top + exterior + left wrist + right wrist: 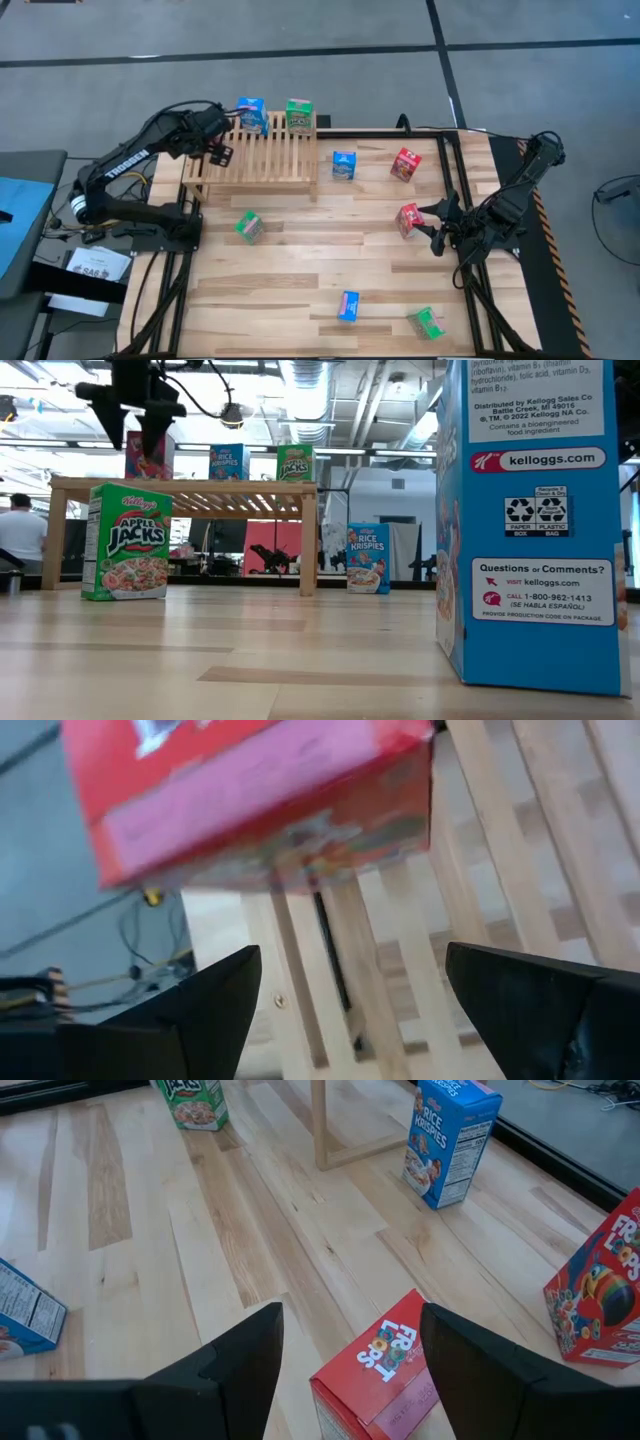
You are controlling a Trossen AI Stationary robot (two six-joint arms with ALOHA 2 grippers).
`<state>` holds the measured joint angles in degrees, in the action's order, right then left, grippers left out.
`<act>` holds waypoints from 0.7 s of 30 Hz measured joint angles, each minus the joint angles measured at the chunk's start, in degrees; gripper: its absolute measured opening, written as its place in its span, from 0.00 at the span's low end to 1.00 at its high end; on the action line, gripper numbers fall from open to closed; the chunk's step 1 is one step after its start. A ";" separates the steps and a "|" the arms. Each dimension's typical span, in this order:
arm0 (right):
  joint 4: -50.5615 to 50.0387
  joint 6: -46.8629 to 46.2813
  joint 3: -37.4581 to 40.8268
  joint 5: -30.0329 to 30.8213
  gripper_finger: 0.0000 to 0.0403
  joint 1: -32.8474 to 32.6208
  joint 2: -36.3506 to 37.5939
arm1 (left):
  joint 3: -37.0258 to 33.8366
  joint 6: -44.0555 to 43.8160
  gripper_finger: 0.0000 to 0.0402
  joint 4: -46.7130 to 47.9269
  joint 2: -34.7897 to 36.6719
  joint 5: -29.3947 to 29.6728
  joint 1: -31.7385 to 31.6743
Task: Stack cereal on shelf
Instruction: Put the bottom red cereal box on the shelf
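From above, your left gripper hangs over the near-left corner of the light slatted wooden shelf, fingers spread. A blue cardboard cereal box and a green cardboard cereal box stand on the shelf's far edge, beyond those fingers. Your right gripper hangs above the plank tabletop, fingers apart, with a red cardboard cereal box just off its tips. Loose on the table are another blue box, another red box, a green box, a third blue box and a third green box.

At table height, your left gripper hangs open above the shelf, a red box standing right behind the fingertips; the fingers clear it. An Apple Jacks box stands on the table below.

Left wrist: the red box fills the space ahead of your spread fingers, standing on the slats, not pinched.

Right wrist: your fingers stand apart, the red box between their tips and slightly ahead. You cannot tell whether they touch it.
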<state>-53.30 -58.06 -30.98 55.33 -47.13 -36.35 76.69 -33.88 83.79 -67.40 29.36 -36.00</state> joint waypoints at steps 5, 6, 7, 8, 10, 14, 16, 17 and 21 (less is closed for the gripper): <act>0.02 0.00 0.00 0.00 0.65 -0.01 0.01 | 0.02 -4.80 0.77 0.74 2.76 -0.74 2.09; 0.00 0.00 0.00 0.00 0.65 0.01 0.01 | 0.02 -5.02 0.77 0.66 3.31 -0.26 2.56; 0.02 0.00 0.00 0.00 0.65 0.01 0.01 | 0.02 -5.10 0.77 0.55 3.71 0.38 3.01; 0.02 0.00 0.00 0.00 0.65 0.00 0.01 | 0.02 -5.24 0.77 0.51 4.12 1.04 3.46; 0.02 0.00 0.00 0.00 0.65 0.01 0.01 | 0.02 -6.25 0.77 0.65 4.75 1.95 4.11; 0.00 0.00 0.00 0.00 0.65 0.01 0.01 | 0.02 -9.24 0.76 1.18 5.19 3.47 4.74; 0.02 0.00 0.00 0.00 0.65 0.00 0.00 | 0.02 -10.25 0.74 1.21 5.21 3.67 4.74; 0.00 0.00 0.00 0.00 0.65 0.00 -0.01 | 0.02 -10.52 0.71 1.19 5.19 3.74 4.74; 0.01 0.00 0.00 0.00 0.65 0.01 0.01 | 0.02 -10.97 0.60 0.01 5.19 4.59 4.74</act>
<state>-53.29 -58.06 -30.98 55.33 -47.11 -36.34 76.71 -44.85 83.80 -62.22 33.94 -31.27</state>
